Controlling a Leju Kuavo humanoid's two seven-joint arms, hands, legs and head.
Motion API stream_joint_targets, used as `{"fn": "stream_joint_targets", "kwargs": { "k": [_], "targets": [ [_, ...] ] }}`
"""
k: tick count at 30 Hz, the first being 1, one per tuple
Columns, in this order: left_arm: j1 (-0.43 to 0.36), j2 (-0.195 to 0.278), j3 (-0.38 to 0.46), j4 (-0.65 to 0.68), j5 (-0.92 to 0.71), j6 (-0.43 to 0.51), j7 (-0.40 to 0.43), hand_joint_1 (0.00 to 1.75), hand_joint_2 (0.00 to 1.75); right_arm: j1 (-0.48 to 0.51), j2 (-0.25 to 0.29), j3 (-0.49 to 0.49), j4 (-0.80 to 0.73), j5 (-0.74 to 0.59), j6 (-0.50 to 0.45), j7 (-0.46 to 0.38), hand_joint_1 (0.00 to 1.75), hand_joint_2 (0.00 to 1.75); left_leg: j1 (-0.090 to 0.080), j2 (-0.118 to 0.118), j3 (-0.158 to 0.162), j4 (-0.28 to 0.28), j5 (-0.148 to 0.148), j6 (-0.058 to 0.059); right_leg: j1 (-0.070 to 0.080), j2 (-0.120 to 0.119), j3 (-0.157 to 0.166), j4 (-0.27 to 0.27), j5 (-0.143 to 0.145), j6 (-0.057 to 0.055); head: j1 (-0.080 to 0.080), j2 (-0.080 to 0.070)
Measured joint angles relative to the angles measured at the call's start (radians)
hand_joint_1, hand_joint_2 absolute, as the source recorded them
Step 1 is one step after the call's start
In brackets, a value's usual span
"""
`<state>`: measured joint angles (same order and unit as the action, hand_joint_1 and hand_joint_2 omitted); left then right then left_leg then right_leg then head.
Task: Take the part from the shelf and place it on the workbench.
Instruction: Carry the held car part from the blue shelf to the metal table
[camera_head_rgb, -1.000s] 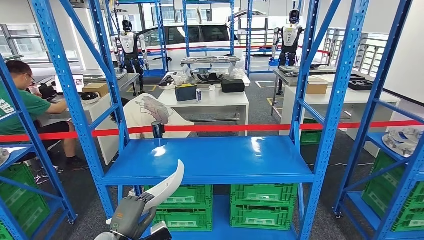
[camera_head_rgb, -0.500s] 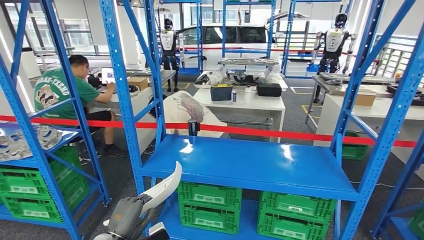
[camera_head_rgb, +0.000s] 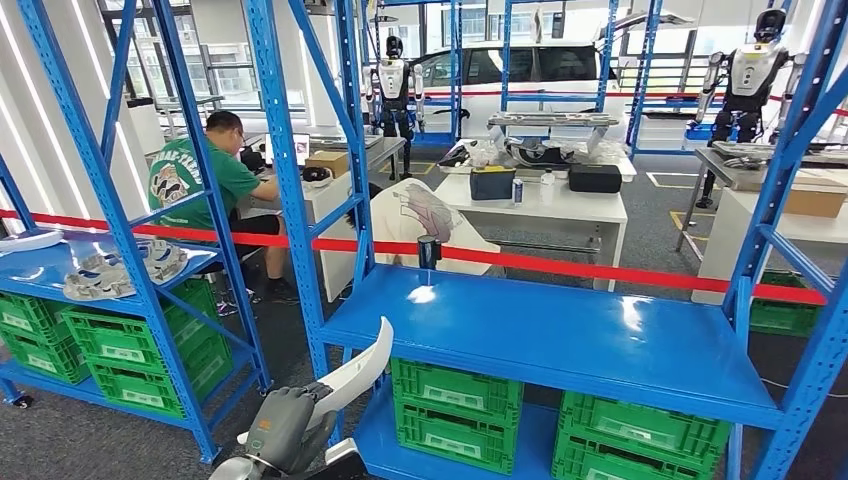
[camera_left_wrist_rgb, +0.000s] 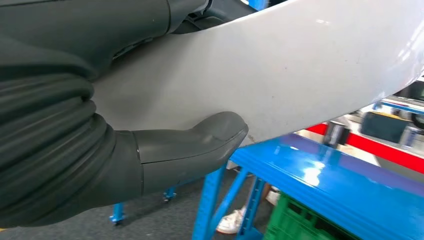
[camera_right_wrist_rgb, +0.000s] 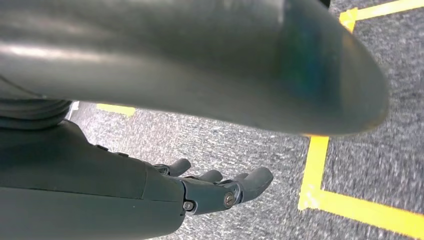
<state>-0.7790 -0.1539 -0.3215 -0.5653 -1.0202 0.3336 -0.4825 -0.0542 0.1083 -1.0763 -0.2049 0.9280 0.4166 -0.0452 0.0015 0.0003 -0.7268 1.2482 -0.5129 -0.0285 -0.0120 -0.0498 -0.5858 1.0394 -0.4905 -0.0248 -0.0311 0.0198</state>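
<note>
My left hand (camera_head_rgb: 285, 430) sits low in the head view and grips a long, curved white part (camera_head_rgb: 360, 365) that rises up and to the right, in front of the blue shelf's edge. In the left wrist view the thick grey thumb (camera_left_wrist_rgb: 200, 145) presses against the part's smooth white surface (camera_left_wrist_rgb: 280, 75), and the other fingers are hidden behind it. My right hand (camera_right_wrist_rgb: 220, 192) hangs over grey floor with yellow lines, its fingers slightly bent and holding nothing.
A blue shelf board (camera_head_rgb: 560, 340) stands straight ahead, with a small black cylinder (camera_head_rgb: 428, 250) at its back edge and green crates (camera_head_rgb: 455, 400) under it. The left rack (camera_head_rgb: 40, 265) carries grey parts (camera_head_rgb: 110, 270). Beyond red tape (camera_head_rgb: 600, 268) are white tables (camera_head_rgb: 540, 205) and a seated person (camera_head_rgb: 200, 175).
The whole picture has shifted right, so the camera has turned left; the left rack and the seated person have come further into view. My left hand still holds the white part the same way.
</note>
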Motion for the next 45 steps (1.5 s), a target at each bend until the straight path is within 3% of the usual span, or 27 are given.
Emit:
{"fn": "stream_joint_targets", "kwargs": {
  "k": [2, 4, 6, 7, 9, 11, 13, 14, 15, 17, 19, 20, 22, 24, 26, 28, 29, 30, 32, 34, 35, 37, 39, 41, 43, 44, 45],
  "targets": [
    [-0.002, -0.003, 0.000, -0.005, 0.001, 0.000, 0.003, 1.75, 1.75, 0.000, 0.000, 0.000, 0.000, 0.003, 0.000, -0.006, 0.00, 0.00, -0.011, 0.046, 0.070, -0.132, 0.051, 0.015, 0.004, -0.017, 0.005, 0.001, -0.005, 0.004, 0.000, 0.000],
    [-0.005, -0.008, 0.000, -0.012, 0.002, -0.002, 0.003, 1.75, 1.75, 0.001, -0.001, 0.000, 0.000, 0.005, 0.000, -0.013, 0.00, 0.00, -0.024, 0.081, 0.108, -0.207, 0.064, 0.031, 0.008, -0.037, 0.009, 0.001, -0.009, 0.013, 0.001, 0.000],
    [-0.006, -0.010, 0.000, -0.016, 0.003, -0.005, 0.003, 1.75, 1.75, 0.000, -0.003, 0.000, 0.000, 0.007, 0.000, -0.016, 0.00, 0.00, -0.027, 0.064, 0.109, -0.217, 0.064, 0.040, 0.009, -0.061, 0.014, -0.002, -0.012, 0.023, 0.002, 0.000],
    [-0.005, -0.008, 0.000, -0.019, 0.003, -0.005, 0.003, 1.75, 1.75, -0.001, -0.005, 0.000, 0.000, 0.010, 0.000, -0.017, 0.00, 0.00, -0.025, 0.052, 0.111, -0.221, 0.067, 0.044, 0.008, -0.061, 0.016, 0.001, -0.017, 0.028, 0.003, 0.000],
    [-0.001, -0.005, 0.000, -0.029, 0.005, -0.004, 0.004, 1.75, 1.75, -0.002, -0.009, -0.001, 0.000, 0.022, 0.003, -0.019, 0.00, 0.00, -0.018, 0.028, 0.116, -0.230, 0.073, 0.054, 0.004, -0.022, 0.000, 0.046, -0.048, 0.038, 0.003, 0.000],
    [0.013, 0.002, 0.001, -0.045, 0.011, -0.002, 0.004, 1.75, 1.75, 0.000, -0.014, 0.000, 0.000, 0.037, 0.010, -0.026, 0.00, 0.00, -0.014, 0.005, 0.117, -0.232, 0.075, 0.060, 0.000, 0.028, -0.058, 0.163, -0.103, 0.045, 0.003, 0.000],
    [0.049, 0.021, 0.002, -0.065, 0.025, 0.005, -0.001, 1.75, 1.75, 0.003, -0.018, 0.000, 0.000, 0.053, 0.013, -0.041, 0.00, 0.00, -0.014, -0.020, 0.117, -0.231, 0.075, 0.062, -0.002, 0.042, -0.110, 0.260, -0.130, 0.050, 0.004, 0.000],
    [0.071, 0.038, 0.004, -0.075, 0.034, 0.010, -0.004, 1.75, 1.75, 0.004, -0.019, 0.001, 0.000, 0.062, 0.013, -0.048, 0.00, 0.00, -0.012, -0.033, 0.117, -0.229, 0.075, 0.061, -0.003, 0.043, -0.114, 0.259, -0.116, 0.052, 0.003, 0.000],
    [0.093, 0.054, 0.008, -0.086, 0.043, 0.016, -0.009, 1.75, 1.75, 0.004, -0.020, 0.002, 0.000, 0.072, 0.012, -0.052, 0.00, 0.00, -0.010, -0.044, 0.117, -0.226, 0.074, 0.058, -0.005, 0.047, -0.099, 0.221, -0.086, 0.054, 0.003, 0.000],
    [0.125, 0.085, 0.017, -0.104, 0.057, 0.025, -0.016, 1.75, 1.75, 0.006, -0.021, 0.008, 0.000, 0.089, 0.011, -0.055, 0.00, 0.00, -0.007, -0.069, 0.111, -0.212, 0.069, 0.046, -0.015, 0.087, -0.043, 0.094, -0.027, 0.059, 0.003, 0.000],
    [0.143, 0.105, 0.023, -0.120, 0.064, 0.028, -0.021, 1.75, 1.75, 0.007, -0.021, 0.017, 0.000, 0.099, 0.011, -0.053, 0.00, 0.00, -0.005, -0.093, 0.098, -0.202, 0.067, 0.031, -0.021, 0.123, -0.011, 0.024, -0.012, 0.055, 0.003, 0.000],
    [0.150, 0.113, 0.025, -0.125, 0.066, 0.028, -0.022, 1.75, 1.75, 0.007, -0.021, 0.020, 0.000, 0.102, 0.011, -0.052, 0.00, 0.00, -0.004, -0.105, 0.094, -0.201, 0.069, 0.023, -0.019, 0.125, -0.009, 0.021, -0.017, 0.047, 0.003, 0.000],
    [0.163, 0.130, 0.027, -0.132, 0.068, 0.028, -0.022, 1.75, 1.75, 0.004, -0.021, 0.026, 0.000, 0.106, 0.011, -0.045, 0.00, 0.00, 0.000, -0.118, 0.089, -0.206, 0.074, 0.010, -0.016, 0.102, -0.005, 0.017, -0.013, 0.029, 0.003, 0.000],
    [0.169, 0.142, 0.028, -0.135, 0.067, 0.028, -0.018, 1.75, 1.75, 0.003, -0.021, 0.028, 0.000, 0.110, 0.011, -0.034, 0.00, 0.00, 0.000, -0.078, 0.069, -0.168, 0.051, 0.000, -0.015, 0.080, 0.002, 0.008, -0.008, 0.014, 0.000, 0.000],
    [0.170, 0.145, 0.028, -0.137, 0.066, 0.029, -0.013, 1.75, 1.75, 0.004, -0.022, 0.028, 0.000, 0.112, 0.011, -0.027, 0.00, 0.00, -0.001, -0.027, 0.017, -0.060, -0.004, -0.006, -0.010, 0.056, 0.005, 0.005, -0.008, 0.004, -0.003, 0.000],
    [0.174, 0.145, 0.028, -0.138, 0.066, 0.028, -0.010, 1.75, 1.75, 0.004, -0.025, 0.028, 0.000, 0.113, 0.010, -0.026, 0.00, 0.00, 0.002, -0.013, -0.032, 0.043, -0.039, -0.010, -0.006, 0.031, 0.006, 0.005, -0.011, -0.001, -0.003, 0.000],
    [0.176, 0.146, 0.028, -0.138, 0.066, 0.026, -0.010, 1.75, 1.75, 0.004, -0.026, 0.028, 0.000, 0.113, 0.009, -0.027, 0.00, 0.00, 0.003, -0.011, -0.036, 0.054, -0.033, -0.011, -0.005, 0.019, 0.007, 0.005, -0.012, -0.002, -0.003, 0.000],
    [0.178, 0.146, 0.028, -0.138, 0.067, 0.024, -0.010, 1.75, 1.75, 0.003, -0.027, 0.028, 0.000, 0.111, 0.009, -0.031, 0.00, 0.00, 0.004, -0.007, -0.021, 0.026, -0.010, -0.011, -0.005, 0.009, 0.008, 0.005, -0.014, -0.002, -0.003, 0.000],
    [0.177, 0.147, 0.028, -0.142, 0.069, 0.018, -0.009, 1.75, 1.75, 0.001, -0.027, 0.028, 0.000, 0.108, 0.009, -0.040, 0.00, 0.00, 0.001, 0.024, 0.046, -0.099, 0.047, -0.007, -0.004, -0.010, 0.014, 0.005, -0.019, 0.002, -0.003, 0.000],
    [0.169, 0.145, 0.028, -0.145, 0.067, 0.014, -0.009, 1.75, 1.75, 0.001, -0.027, 0.028, 0.000, 0.107, 0.009, -0.047, 0.00, 0.00, -0.008, 0.056, 0.094, -0.189, 0.067, 0.005, 0.002, -0.027, 0.019, 0.006, -0.024, 0.011, -0.002, 0.000],
    [0.166, 0.144, 0.028, -0.145, 0.066, 0.013, -0.008, 1.75, 1.75, 0.000, -0.027, 0.028, 0.000, 0.107, 0.009, -0.048, 0.00, 0.00, -0.012, 0.060, 0.100, -0.202, 0.063, 0.012, 0.004, -0.036, 0.021, 0.005, -0.027, 0.015, -0.001, 0.000],
    [0.162, 0.143, 0.028, -0.144, 0.062, 0.013, -0.009, 1.75, 1.75, -0.003, -0.027, 0.028, 0.000, 0.106, 0.009, -0.046, 0.00, 0.00, -0.011, 0.041, 0.103, -0.208, 0.064, 0.027, 0.004, -0.051, 0.027, 0.004, -0.031, 0.026, 0.001, 0.000],
    [0.152, 0.139, 0.028, -0.140, 0.056, 0.017, -0.015, 1.75, 1.75, -0.007, -0.027, 0.027, 0.000, 0.104, 0.011, -0.041, 0.00, 0.00, -0.007, 0.022, 0.107, -0.215, 0.068, 0.040, 0.001, -0.024, 0.017, 0.033, -0.052, 0.037, 0.001, 0.000],
    [0.133, 0.124, 0.028, -0.129, 0.053, 0.021, -0.022, 1.75, 1.75, -0.007, -0.027, 0.027, 0.000, 0.100, 0.013, -0.038, 0.00, 0.00, -0.003, 0.001, 0.109, -0.217, 0.070, 0.049, -0.002, 0.024, -0.033, 0.134, -0.099, 0.044, 0.002, 0.000],
    [0.116, 0.105, 0.027, -0.111, 0.048, 0.022, -0.028, 1.75, 1.75, -0.005, -0.027, 0.025, 0.000, 0.091, 0.014, -0.031, 0.00, 0.00, -0.003, -0.023, 0.109, -0.216, 0.070, 0.052, -0.002, 0.042, -0.100, 0.251, -0.134, 0.048, 0.003, 0.000],
    [0.109, 0.095, 0.027, -0.100, 0.044, 0.022, -0.031, 1.75, 1.75, -0.004, -0.027, 0.023, 0.000, 0.085, 0.014, -0.025, 0.00, 0.00, -0.003, -0.036, 0.109, -0.215, 0.069, 0.052, -0.003, 0.044, -0.117, 0.271, -0.128, 0.048, 0.003, 0.000],
    [0.101, 0.083, 0.026, -0.089, 0.039, 0.021, -0.032, 1.75, 1.75, -0.004, -0.027, 0.020, 0.000, 0.080, 0.014, -0.017, 0.00, 0.00, -0.002, -0.048, 0.109, -0.213, 0.069, 0.052, -0.003, 0.046, -0.117, 0.254, -0.103, 0.049, 0.003, 0.000]
  ]
}}
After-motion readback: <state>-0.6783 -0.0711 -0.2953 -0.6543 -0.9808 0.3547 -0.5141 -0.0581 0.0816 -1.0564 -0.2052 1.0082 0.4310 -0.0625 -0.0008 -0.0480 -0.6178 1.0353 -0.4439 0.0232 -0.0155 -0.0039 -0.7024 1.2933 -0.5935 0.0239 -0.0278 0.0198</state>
